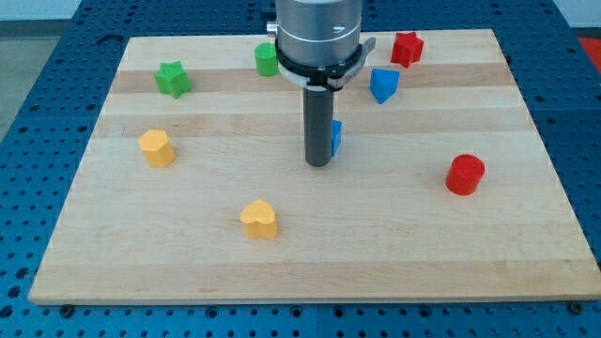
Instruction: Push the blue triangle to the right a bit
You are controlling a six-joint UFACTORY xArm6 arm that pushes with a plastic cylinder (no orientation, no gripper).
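Wooden desk [282, 272] on a blue perforated base, seen from one camera.

Item 1: blue triangle [383, 84], near the view's top, right of centre, lying free. No pincer is fitted, so nothing is apart, together or clamped; contact comes from a rod only.

Item 2: my tip [318, 164], at mid-desk, below and to the view's left of the triangle, well apart from it.

Item 3: second blue block [336, 137], shape unclear, mostly hidden behind the rod and touching or just beside it on the view's right.

Item 4: red star [407, 48], just up-right of the triangle.

Risks, as judged: a straight rightward sweep from here would shove the hidden blue block, not the triangle. An off-centre push could spin the triangle or drive it into the red star.

Count: blue two; red two (star, cylinder [465, 175]); green two (star [173, 79], one partly hidden block [266, 59]); yellow two (block [157, 147], heart [259, 219]). Eight in all.
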